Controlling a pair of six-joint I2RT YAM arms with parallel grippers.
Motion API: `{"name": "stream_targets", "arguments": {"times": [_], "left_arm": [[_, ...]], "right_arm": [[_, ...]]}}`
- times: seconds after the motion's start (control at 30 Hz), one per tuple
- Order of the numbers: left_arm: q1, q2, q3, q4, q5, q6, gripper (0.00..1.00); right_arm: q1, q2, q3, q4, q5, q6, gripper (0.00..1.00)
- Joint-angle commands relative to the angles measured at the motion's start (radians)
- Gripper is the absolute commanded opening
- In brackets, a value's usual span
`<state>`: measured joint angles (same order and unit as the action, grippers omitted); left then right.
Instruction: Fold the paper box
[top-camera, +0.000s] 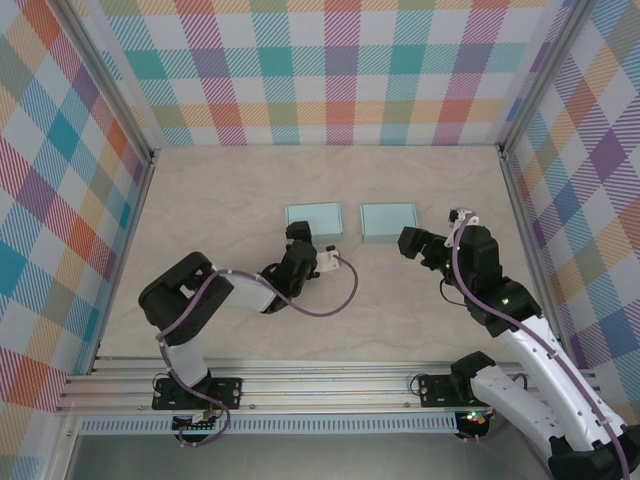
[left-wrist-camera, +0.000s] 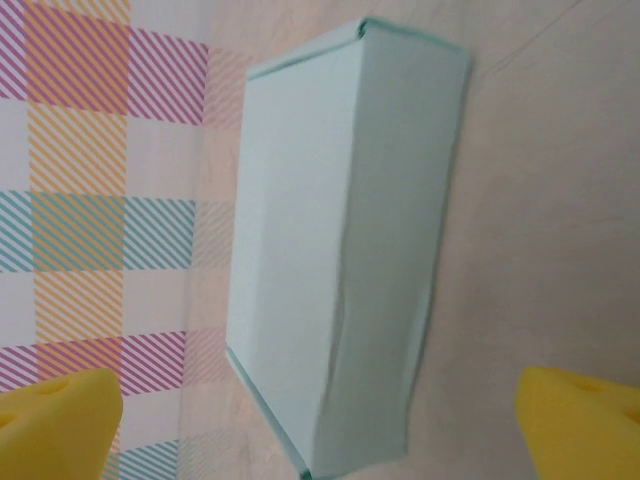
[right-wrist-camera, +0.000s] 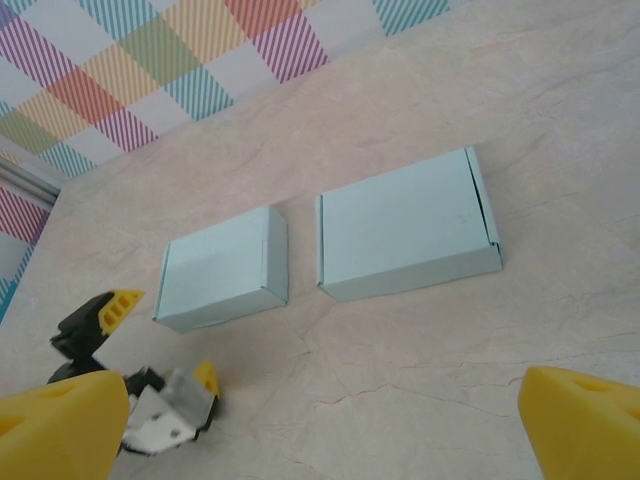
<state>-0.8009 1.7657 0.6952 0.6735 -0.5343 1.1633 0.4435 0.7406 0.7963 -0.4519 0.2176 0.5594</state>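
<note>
Beige tabletop (top-camera: 220, 200) bears left box (top-camera: 314, 219), right box (top-camera: 388, 220) (apart); left claw (top-camera: 299, 236) spread.

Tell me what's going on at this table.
Two robot arms face two pale mint paper boxes lying side by side on the beige table. The left gripper sits open right at the left box, not gripping it. The right gripper, also open, hovers near the right box. Both boxes look folded shut, and neither is held.

The left box (top-camera: 315, 215) and right box (top-camera: 388, 221) are matt pale-green card, faintly creased. The table (top-camera: 220, 200) looks smooth, stone-patterned. Yellow fingertips (left-wrist-camera: 55, 420) look like matt plastic.
</note>
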Motion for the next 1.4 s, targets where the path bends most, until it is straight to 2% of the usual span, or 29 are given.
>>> {"name": "stream_targets", "arguments": {"times": [0.0,0.1,0.23,0.37,0.5,0.67,0.9,1.1,1.37], "left_arm": [[-0.064,-0.152,-0.028,-0.068,-0.079,-0.106,1.0],[-0.081,-0.322,-0.036,-0.17,-0.11,-0.254,1.0],[-0.058,-0.572,-0.066,-0.264,-0.144,-0.479,1.0],[0.012,-0.831,-0.103,-0.434,-0.15,-0.732,1.0],[0.099,-1.06,-0.173,-0.529,-0.184,-0.953,1.0],[0.227,-1.24,-0.231,-0.645,-0.222,-1.167,1.0],[0.319,-1.235,-0.287,-0.705,-0.308,-1.272,1.0],[0.365,-1.185,-0.364,-0.615,-0.29,-1.281,1.0],[0.431,-1.071,-0.406,-0.537,-0.217,-1.296,1.0]], "right_arm": [[-0.006,-0.008,-0.003,-0.007,0.026,-0.024,1.0],[-0.005,-0.027,-0.015,0.012,0.039,-0.037,1.0],[-0.006,-0.067,-0.047,0.051,0.06,-0.061,1.0],[-0.006,-0.082,-0.072,0.07,0.089,-0.083,1.0],[-0.006,-0.074,-0.107,0.119,0.101,-0.12,1.0],[-0.006,-0.052,-0.188,0.238,0.143,-0.161,1.0],[-0.006,0.028,-0.259,0.364,0.222,-0.305,1.0],[-0.007,0.046,-0.354,0.509,0.252,-0.385,1.0],[-0.01,0.079,-0.38,0.523,0.267,-0.412,1.0]]}}
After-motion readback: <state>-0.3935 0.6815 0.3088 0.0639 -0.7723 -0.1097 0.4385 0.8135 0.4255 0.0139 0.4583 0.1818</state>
